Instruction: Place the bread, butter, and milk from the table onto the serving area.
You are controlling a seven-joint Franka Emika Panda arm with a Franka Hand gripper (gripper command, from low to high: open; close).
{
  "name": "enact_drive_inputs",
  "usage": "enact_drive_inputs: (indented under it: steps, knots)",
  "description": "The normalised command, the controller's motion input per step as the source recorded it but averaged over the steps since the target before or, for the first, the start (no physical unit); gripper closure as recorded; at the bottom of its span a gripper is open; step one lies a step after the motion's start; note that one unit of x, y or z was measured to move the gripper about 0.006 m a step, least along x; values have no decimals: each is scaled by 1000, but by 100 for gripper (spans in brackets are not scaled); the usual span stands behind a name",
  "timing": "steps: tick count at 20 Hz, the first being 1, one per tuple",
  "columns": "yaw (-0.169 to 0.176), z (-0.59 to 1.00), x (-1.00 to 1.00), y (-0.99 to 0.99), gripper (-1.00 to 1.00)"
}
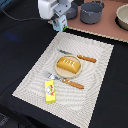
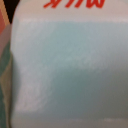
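Black table (image 1: 20, 55); gripper (image 1: 60, 21) clamped on milk (image 1: 61, 23), above placemat (image 1: 35, 75) edge.

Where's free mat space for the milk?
Bare serving area lies toward the exterior view's right of the plate, and the far corner by the gripper holding the milk. Crowded: bread on plate, cutlery beside it, butter near the front edge.
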Motion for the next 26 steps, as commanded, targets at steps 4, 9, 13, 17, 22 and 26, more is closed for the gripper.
enact_drive_inputs:
  steps: [4,9,13,17,22,26]
  knots:
    - [-41,213,1000,-128,100]
    - [-39,47,1000,-113,100]
    - [-76,-153,740,-155,100]
    - [-22,-238,459,-26,100]
    - [46,-113,193,334,100]
    - [35,-84,189,351,100]
